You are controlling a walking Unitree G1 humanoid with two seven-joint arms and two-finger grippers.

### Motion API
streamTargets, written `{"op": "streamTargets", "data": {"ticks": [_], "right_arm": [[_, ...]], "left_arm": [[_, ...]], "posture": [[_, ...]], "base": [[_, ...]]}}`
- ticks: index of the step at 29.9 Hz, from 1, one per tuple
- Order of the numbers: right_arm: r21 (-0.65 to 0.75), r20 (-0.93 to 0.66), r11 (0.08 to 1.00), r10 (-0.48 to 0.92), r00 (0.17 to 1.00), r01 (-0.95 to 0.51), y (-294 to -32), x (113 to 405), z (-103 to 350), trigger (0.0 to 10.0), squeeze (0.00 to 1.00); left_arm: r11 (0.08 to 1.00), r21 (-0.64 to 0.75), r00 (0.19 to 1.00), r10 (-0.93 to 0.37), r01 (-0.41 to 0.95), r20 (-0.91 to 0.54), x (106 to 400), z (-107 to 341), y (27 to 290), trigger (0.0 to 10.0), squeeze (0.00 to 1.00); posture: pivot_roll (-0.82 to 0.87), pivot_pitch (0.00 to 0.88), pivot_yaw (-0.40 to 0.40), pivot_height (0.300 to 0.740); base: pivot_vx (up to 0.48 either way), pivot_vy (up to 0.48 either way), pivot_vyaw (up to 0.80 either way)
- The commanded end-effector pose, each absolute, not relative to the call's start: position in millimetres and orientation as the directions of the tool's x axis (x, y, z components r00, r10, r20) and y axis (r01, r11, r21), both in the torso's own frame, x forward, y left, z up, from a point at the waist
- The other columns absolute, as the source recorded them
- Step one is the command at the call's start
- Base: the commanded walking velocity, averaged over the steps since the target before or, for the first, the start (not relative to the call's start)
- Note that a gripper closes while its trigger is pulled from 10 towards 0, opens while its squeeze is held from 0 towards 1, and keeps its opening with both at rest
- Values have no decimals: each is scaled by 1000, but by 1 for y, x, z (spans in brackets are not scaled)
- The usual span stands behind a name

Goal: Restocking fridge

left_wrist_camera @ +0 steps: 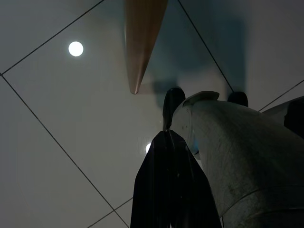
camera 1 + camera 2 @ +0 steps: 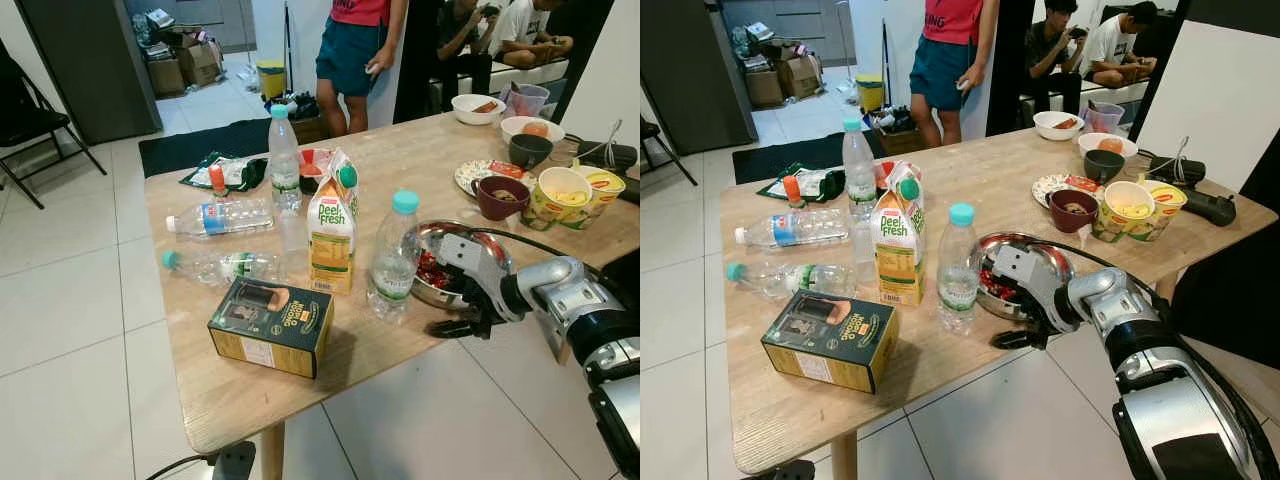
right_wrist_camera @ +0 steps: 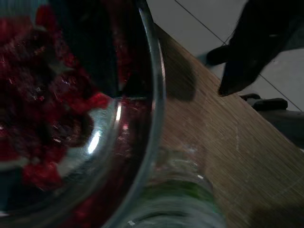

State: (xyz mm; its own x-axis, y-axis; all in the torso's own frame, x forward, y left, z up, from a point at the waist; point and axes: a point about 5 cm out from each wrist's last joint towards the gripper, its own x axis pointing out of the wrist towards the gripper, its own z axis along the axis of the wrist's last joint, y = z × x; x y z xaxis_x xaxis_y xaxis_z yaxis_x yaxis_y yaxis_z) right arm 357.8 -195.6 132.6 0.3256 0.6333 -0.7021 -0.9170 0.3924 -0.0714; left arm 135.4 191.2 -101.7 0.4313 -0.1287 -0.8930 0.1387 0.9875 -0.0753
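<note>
**a:** what's hard to see here? the right gripper [image 2: 1025, 325] sits at the near edge of the worktop [image 2: 970, 380], right against the steel bowl [image 2: 1040, 255]. one dark finger lies low along the worktop edge, another seems to go over the bowl rim, but i honestly can't tell if the fingers are clamped on it or loose. the wrist view is just blurry red stuff behind a shiny rim.

**b:** left side?

**a:** left gripper [image 1: 166, 190] hangs by the floor next to a wooden table leg [image 1: 140, 42], dark shot, fingers look pressed together.

**b:** room to move?

**a:** open tile floor along the near and left sides of the worktop. the far right end is crowded with bowls and noodle cups [image 2: 565, 195]. a person [image 2: 355, 50] stands at the far side, cut off at the top of the frame.

**b:** and the stuff to restock?

**a:** mid-worktop: upright water bottle [image 2: 395, 260] with a teal cap just beside the bowl, peel fresh juice carton [image 2: 333, 235] next to it, a taller bottle [image 2: 284, 160] behind, two bottles [image 2: 220, 217] lying flat on the left, and a dark green box [image 2: 272, 325] near the front edge.
</note>
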Motion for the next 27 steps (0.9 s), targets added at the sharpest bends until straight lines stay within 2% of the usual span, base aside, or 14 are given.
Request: {"op": "streamTargets", "data": {"ticks": [1, 15, 27], "right_arm": [[-44, -716, 380, 633, 294, -924, -194, 355, 127, 0, 0], [-32, -698, 365, 658, 282, -931, -189, 355, 126, 0, 0], [19, -626, 322, 742, 239, -947, -179, 354, 132, 0, 0]], "left_arm": [[983, -77, 385, -137, 167, -913, 125, -106, 190, 10000, 0], [981, -77, 383, -141, 178, -913, 125, -105, 190, 10000, 0], [981, -82, 384, -145, 176, -912, 126, -105, 190, 10000, 0]], "posture": [[81, 0, -32, 740], [81, 0, -33, 740], [80, 0, -34, 740]], "base": [[0, 0, 0], [0, 0, 0], [0, 0, 0]]}}
